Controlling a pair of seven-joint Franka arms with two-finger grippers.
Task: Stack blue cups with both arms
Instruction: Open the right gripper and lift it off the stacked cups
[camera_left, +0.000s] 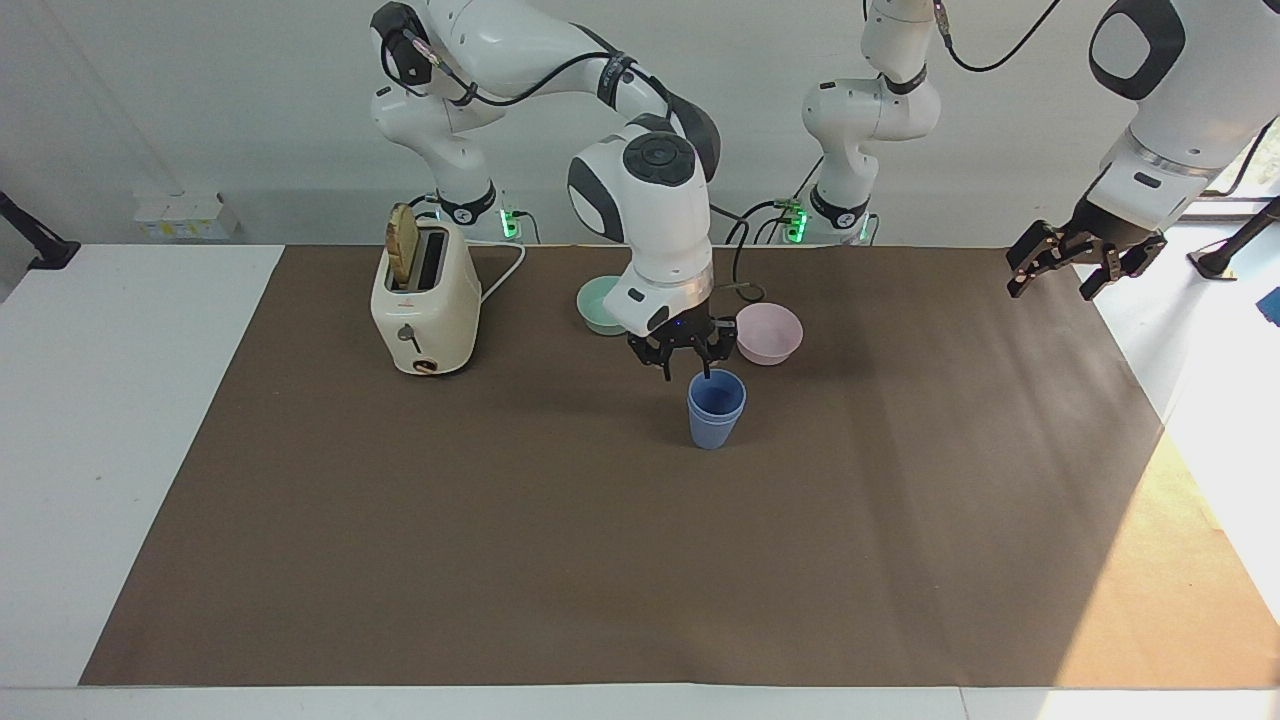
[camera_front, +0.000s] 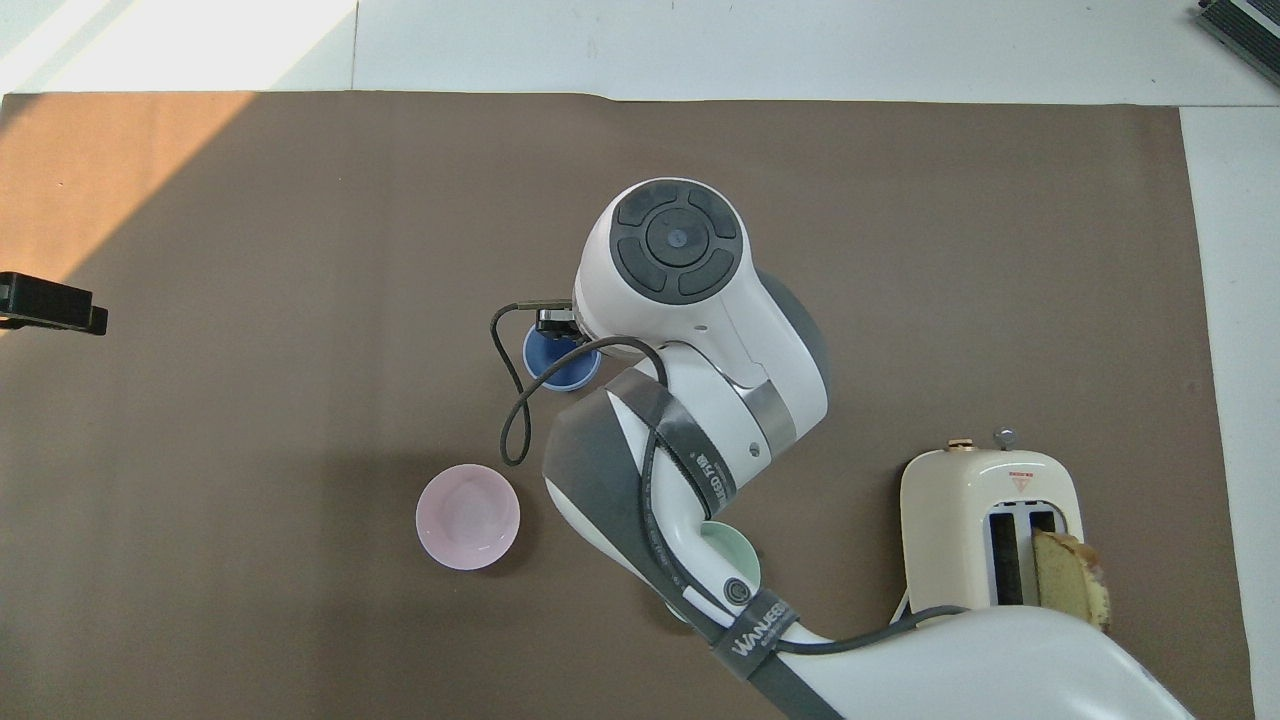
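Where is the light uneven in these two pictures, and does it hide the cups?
Facing view: a sunlit patch brightens the mat at the left arm's end; the blue cups sit in even shade. Overhead view: the same patch lights a mat corner; the right arm covers part of the cups.

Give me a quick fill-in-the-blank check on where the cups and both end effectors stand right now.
1. The blue cups stand nested, one ____ the other.
2. The right end effector is open just above the ____.
3. The left end effector waits ____, over the table's edge.
4. The stack stands farther from the robots than the ____ bowl.

Missing words: inside; cups; open; pink
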